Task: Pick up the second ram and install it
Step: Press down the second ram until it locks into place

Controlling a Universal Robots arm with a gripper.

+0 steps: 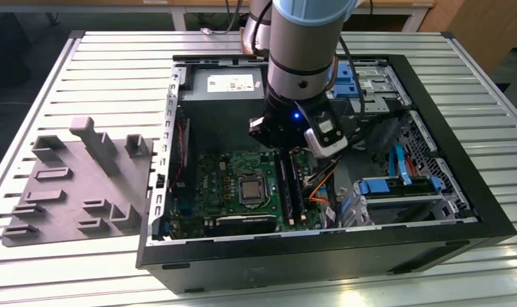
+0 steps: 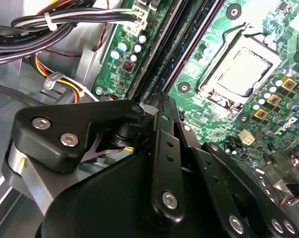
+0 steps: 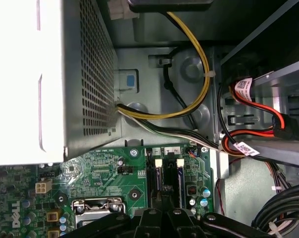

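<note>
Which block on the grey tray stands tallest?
The stepped block at the grey tray's far middle; the blocks on either side are clearly lower.

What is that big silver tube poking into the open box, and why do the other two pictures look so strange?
The silver tube is a robot arm. At its end sits a pincer for grabbing things. The box is a computer case lying open on a slatted metal table. Inside is the green motherboard, the computer's main board. The exterior view looks at everything from outside. Both wrist views come from cameras riding on the arm, so they look into the case from close up. The pincer is down at the long black memory slots, where memory sticks go. I cannot tell whether it holds one. Beside the case lies a grey holder tray.
</note>
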